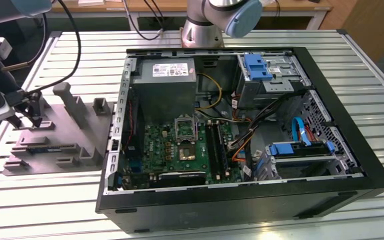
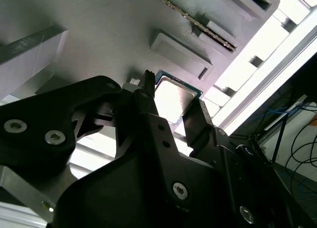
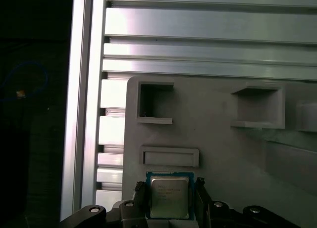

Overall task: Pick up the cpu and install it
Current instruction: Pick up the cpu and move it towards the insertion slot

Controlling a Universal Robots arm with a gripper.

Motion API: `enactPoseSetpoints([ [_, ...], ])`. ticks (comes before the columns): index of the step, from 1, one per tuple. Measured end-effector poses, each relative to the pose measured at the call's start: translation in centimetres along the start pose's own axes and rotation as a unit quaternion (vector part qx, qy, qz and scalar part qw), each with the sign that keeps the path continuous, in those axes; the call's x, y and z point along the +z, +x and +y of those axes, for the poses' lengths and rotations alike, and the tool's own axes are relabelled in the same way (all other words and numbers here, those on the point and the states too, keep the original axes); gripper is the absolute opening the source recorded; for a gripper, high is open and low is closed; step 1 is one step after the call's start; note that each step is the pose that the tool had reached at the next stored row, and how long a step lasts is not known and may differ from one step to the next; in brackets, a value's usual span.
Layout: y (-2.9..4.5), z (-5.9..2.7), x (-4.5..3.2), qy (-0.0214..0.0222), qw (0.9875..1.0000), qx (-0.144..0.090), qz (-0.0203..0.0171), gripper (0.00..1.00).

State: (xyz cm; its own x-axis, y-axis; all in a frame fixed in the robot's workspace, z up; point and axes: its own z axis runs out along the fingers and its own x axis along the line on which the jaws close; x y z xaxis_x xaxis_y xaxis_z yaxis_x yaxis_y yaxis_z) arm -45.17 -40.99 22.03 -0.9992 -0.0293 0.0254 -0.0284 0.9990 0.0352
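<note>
Cpu (image 3: 169,198) in tool (image 3: 170,188), first wrist view

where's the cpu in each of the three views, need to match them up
Exterior view: too small to make out; the gripper hangs over the grey fixture at the exterior view's left.
First wrist view: the cpu is held in the gripper over the fixture, beside a raised rectangular block.
Second wrist view: the cpu sits at the gripper, beside that same block.
Shared landmark: the grey fixture.

The cpu (image 3: 169,198) shows dull silver edged in green (the tool (image 3: 171,192) is black), the moulded fixture (image 3: 223,149) plain grey.
</note>
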Motion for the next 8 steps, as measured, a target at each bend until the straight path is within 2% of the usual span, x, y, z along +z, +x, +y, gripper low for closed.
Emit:
enactPoseSetpoints([
  [8, 0.01, 0.01, -0.32, 0.0, 1.0, 0.0, 0.0, 0.47],
])
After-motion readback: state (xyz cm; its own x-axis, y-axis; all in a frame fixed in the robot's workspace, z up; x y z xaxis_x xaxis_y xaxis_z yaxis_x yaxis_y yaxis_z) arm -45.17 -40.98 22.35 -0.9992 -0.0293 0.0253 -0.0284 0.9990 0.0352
